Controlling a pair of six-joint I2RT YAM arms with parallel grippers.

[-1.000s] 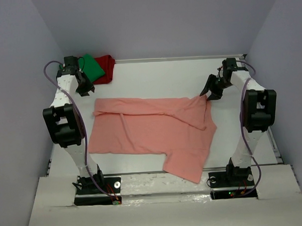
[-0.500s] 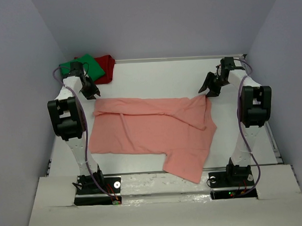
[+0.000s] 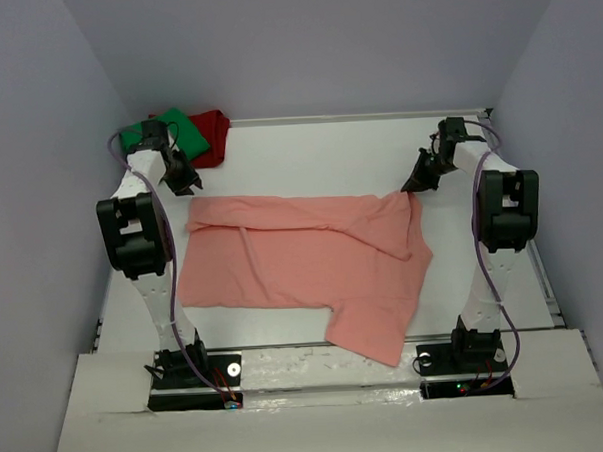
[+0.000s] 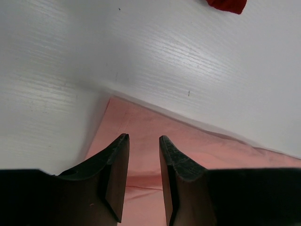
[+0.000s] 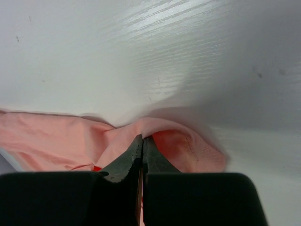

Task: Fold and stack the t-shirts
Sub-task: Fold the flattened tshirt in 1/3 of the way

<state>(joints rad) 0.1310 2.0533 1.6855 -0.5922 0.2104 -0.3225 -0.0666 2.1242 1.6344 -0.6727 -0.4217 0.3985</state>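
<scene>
Salmon-pink tee spread on the white table, one claw pinching it and the other poised above it.

The table [image 3: 308,156] fills the top view, and the salmon-pink tee [image 3: 303,261] lies spread and rumpled across its middle, with one flap reaching toward 5 o'clock near the front edge. The green tee [image 3: 182,128] sits bundled in the table's 10 o'clock corner, lying partly on top of the dark red tee [image 3: 212,130]. The right gripper [image 5: 142,137] is at the pink tee's 2 o'clock corner, its jaws pressed together on a raised ridge of that cloth. The left gripper [image 4: 143,137] hangs over the tee's 10 o'clock corner, jaws narrowly parted with nothing between them.
</scene>
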